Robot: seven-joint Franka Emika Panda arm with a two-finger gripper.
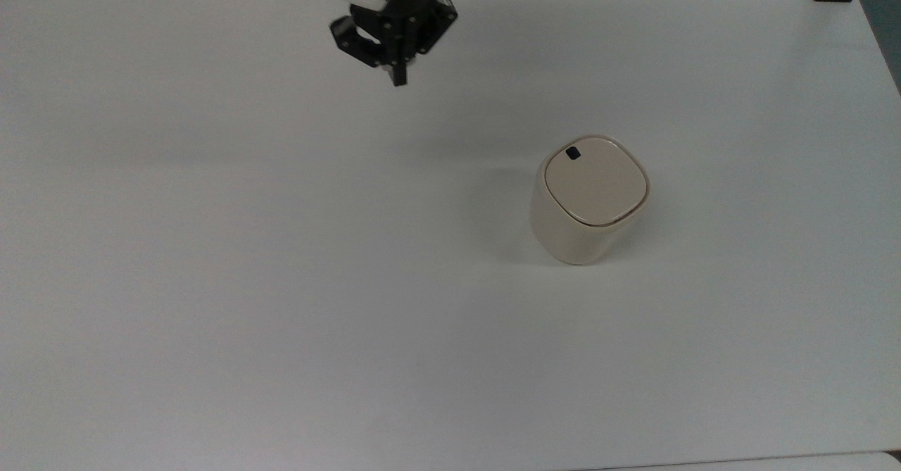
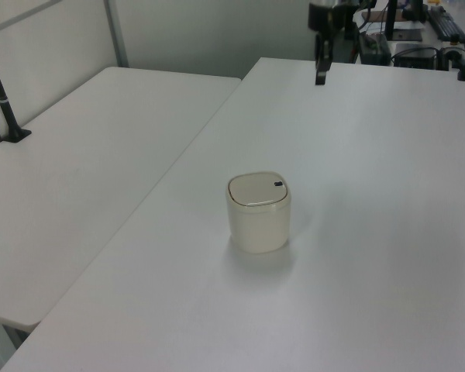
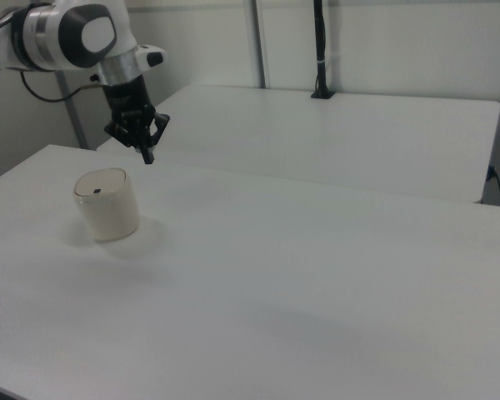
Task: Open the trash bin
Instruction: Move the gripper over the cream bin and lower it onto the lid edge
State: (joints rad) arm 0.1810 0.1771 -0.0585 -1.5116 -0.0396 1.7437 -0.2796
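the trash bin [image 1: 588, 200] stands upright on the white table [image 1: 281, 281], toward the top view's right of centre, its cream-beige body tapering down from a rounded-square top. its flat lid [image 1: 595, 180] lies closed and level with the rim, and a small black button mark [image 1: 573, 153] sits near the lid's upper-left corner in the top view. in the left view the trash bin [image 2: 258, 211] sits near the middle of the table, the button at the lid's right edge; in the right view the trash bin [image 3: 107, 204] is at the right view's left, with the dark mark on the side of the lid facing the camera. the gripper [image 1: 398, 77] hangs above the table near its far edge in the top view, well apart from the bin and to the top view's upper left of it, holding nothing. its black fingers point downward and are pressed together into a single narrow tip, with no gap between the jaws. in the left view the gripper [image 2: 320, 76] appears over the far end of the table, beyond the bin. in the right view the gripper [image 3: 147, 155] hangs from the white arm [image 3: 71, 35], just above and to the right view's right of the bin, not touching it. a second white table [image 2: 77, 178] stands alongside.
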